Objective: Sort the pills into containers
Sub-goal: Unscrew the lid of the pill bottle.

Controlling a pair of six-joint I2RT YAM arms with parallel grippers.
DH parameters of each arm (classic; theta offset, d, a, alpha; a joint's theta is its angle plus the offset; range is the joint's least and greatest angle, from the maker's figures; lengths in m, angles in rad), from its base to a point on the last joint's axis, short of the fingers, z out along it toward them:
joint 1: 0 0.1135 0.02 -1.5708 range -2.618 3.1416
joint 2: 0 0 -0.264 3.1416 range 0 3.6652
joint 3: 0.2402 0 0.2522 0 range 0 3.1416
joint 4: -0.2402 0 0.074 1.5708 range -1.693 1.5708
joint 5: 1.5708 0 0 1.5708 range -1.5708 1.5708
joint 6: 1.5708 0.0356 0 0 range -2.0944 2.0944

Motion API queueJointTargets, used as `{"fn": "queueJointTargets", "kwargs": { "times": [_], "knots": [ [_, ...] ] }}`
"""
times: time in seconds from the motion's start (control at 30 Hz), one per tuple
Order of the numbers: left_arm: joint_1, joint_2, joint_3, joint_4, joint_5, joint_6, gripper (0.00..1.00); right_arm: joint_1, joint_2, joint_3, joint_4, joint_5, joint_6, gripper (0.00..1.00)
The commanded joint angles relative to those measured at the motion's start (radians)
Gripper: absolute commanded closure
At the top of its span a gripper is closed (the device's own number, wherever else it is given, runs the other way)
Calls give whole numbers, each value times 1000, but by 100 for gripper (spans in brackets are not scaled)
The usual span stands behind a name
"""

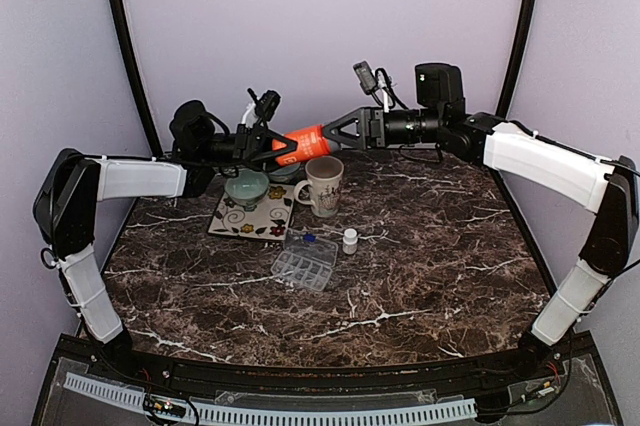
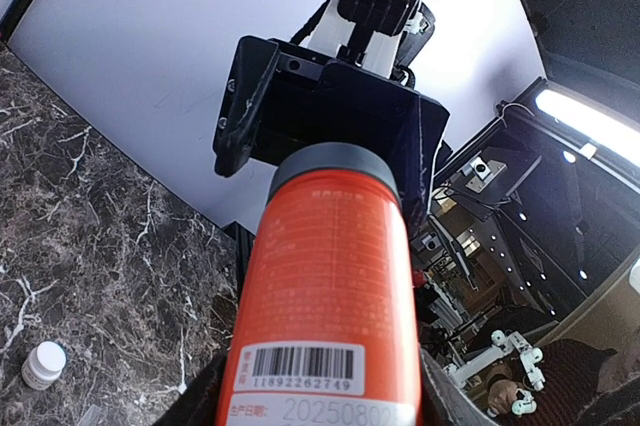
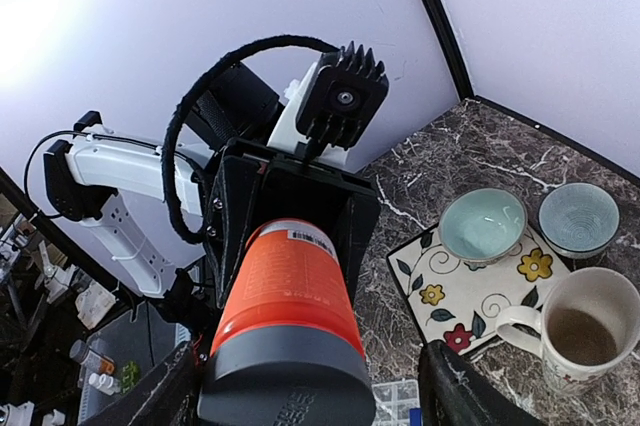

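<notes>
While both arms meet high over the table's 12 o'clock side, one orange bottle (image 1: 305,136) hangs level between them.

The left gripper (image 1: 283,144) clamps the bottle's body; the right gripper (image 1: 337,132) sits around its grey cap (image 3: 285,386) with jaws wider than the cap, a gap showing on one side. Below are one small white bottle (image 1: 350,240), one clear pill organiser (image 1: 305,266), one mug (image 1: 322,186), one floral mat (image 1: 255,221) and two bowls: a teal bowl (image 1: 247,186) on the mat and a grey-blue bowl (image 3: 585,218) at its 12 o'clock edge. The white bottle stands at 1 o'clock of the organiser, the crockery at 11 o'clock. The bottle's barcode reads 11892262749; a line starting 202508 is cut off, and the finer print is unreadable. Everything sits well apart from the marble table's (image 1: 430,246) 3, 6 and 9 o'clock edges.
</notes>
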Motion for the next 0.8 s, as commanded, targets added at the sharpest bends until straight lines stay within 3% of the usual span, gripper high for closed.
{"fn": "queueJointTargets", "kwargs": {
  "times": [0.0, 0.43, 0.67, 0.77],
  "knots": [
    [0, -4, -5, 84, 47, 2, 87, -11, 1, 34, 29, 4, 18, 25],
    [2, 23, 4, 118, 55, -12, 87, -16, -10, 12, 46, 44, 98, 20],
    [1, 9, -11, 101, 45, 21, 87, -34, 25, 64, -10, 68, 263, 19],
    [1, -15, -9, 13, 27, 101, 87, -37, 46, 103, -82, 77, 322, 19]
  ]
}}
